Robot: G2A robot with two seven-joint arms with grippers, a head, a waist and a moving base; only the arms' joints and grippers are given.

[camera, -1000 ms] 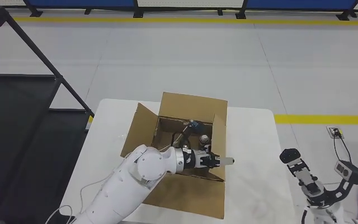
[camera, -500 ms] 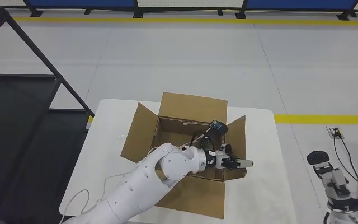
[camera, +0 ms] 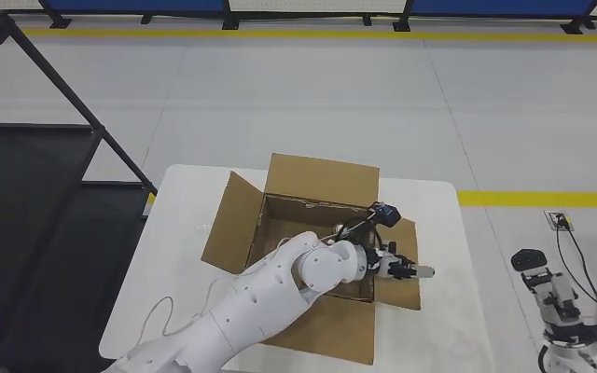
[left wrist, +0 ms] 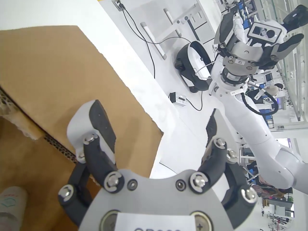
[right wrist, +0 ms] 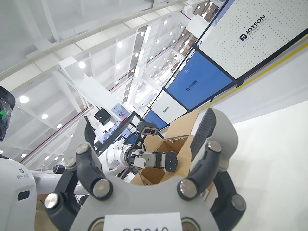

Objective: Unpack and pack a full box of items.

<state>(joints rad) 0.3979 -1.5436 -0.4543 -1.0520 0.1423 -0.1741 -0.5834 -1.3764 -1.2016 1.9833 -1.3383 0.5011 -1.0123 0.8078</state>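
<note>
Cardboard box (camera: 322, 179) mid-desk (camera: 187, 242), all four flaps thrown open. Over the box's right flap (camera: 403, 291) right now: left pincer (camera: 415, 271), spread wide, gripping nothing, tips poking just past the flap's outer edge, above bare desk. Down inside the box, below that flap's fold, a pale tube (left wrist: 9, 203), partly seen, too cropped to say more. Way off to the box's right, out beyond the desk edge: right pincer (camera: 530, 264), raised, fingers (left wrist: 290, 43) splayed wide, nothing held, well apart from box and left pincer alike, facing back toward the box.
</note>
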